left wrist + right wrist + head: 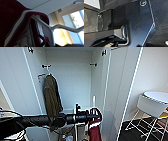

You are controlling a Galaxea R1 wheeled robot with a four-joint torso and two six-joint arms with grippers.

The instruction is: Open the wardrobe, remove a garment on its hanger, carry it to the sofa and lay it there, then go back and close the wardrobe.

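The robot's left gripper (93,115), at the end of a black arm reaching in from nine o'clock in the head view, is closed around the thin white plastic hanger (94,102), whose stem rises just above the grip. From it hangs the maroon varsity-style jacket with white trim (95,128), draped downward toward six o'clock, in front of the open cabinet. The left wrist view looks up past the jacket's striped collar (21,18) and the hanger's white bar (50,29) toward a pale ceiling (50,6) and a bright window (75,23). Behind stands the tall white wardrobe (72,79), both doors swung wide, with a plain olive-green jacket (52,97) hanging at ten o'clock inside. A small round white table with a white wire-legged chair (152,105) sits at three o'clock. Whether the right gripper is closed or released cannot be told.
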